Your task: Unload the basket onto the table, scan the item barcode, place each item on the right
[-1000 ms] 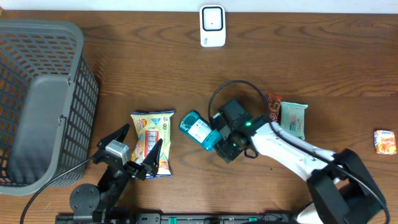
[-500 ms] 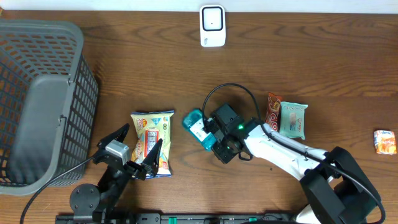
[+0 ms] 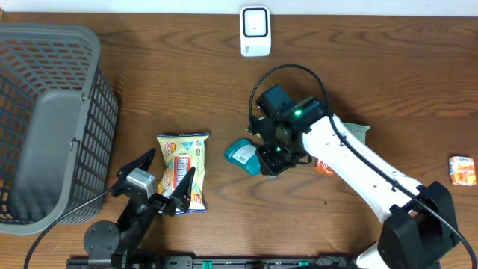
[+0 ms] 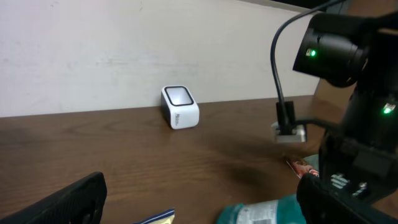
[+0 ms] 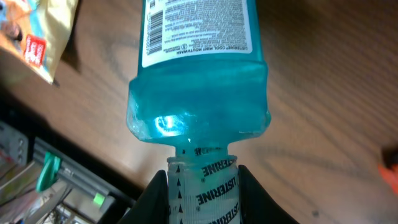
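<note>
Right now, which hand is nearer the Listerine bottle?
Right. The right hand clamps the neck of the Listerine bottle; the left hand sits open, apart from it, by the snack bag.

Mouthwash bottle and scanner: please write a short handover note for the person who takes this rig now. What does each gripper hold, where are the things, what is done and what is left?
The right gripper is shut on the mouthwash bottle, at its neck.
The left gripper is open and holds nothing; it hangs over the snack bag.
The scanner stands at the table's far edge, well apart from the bottle.
Done: the bottle is gripped.
Left: bring its barcode in front of the scanner.
</note>
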You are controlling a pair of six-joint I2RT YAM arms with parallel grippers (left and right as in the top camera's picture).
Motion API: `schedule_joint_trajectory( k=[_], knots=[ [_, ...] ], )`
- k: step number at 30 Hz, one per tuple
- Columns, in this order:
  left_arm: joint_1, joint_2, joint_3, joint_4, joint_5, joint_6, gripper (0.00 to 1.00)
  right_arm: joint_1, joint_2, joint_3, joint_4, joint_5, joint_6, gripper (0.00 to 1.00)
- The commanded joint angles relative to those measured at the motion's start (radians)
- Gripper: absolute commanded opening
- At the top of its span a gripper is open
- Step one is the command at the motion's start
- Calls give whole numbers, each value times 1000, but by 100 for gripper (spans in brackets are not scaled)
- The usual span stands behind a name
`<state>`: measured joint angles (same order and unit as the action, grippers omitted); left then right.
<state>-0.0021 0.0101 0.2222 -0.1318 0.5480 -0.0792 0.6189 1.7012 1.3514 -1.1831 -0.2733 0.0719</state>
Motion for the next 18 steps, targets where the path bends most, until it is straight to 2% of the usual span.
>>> schedule_joint_trajectory(
  k=[1,9,18],
  knots=[
    [-4,-6,2,1,10,-5,98,-33,-3,96,-52,-24,10,9],
    [-4,-6,2,1,10,-5,98,-76,-3,191,-126,11,10,15],
    [-4,-6,2,1,10,-5,98,-90,-3,277,-224,111,10,15]
  ],
)
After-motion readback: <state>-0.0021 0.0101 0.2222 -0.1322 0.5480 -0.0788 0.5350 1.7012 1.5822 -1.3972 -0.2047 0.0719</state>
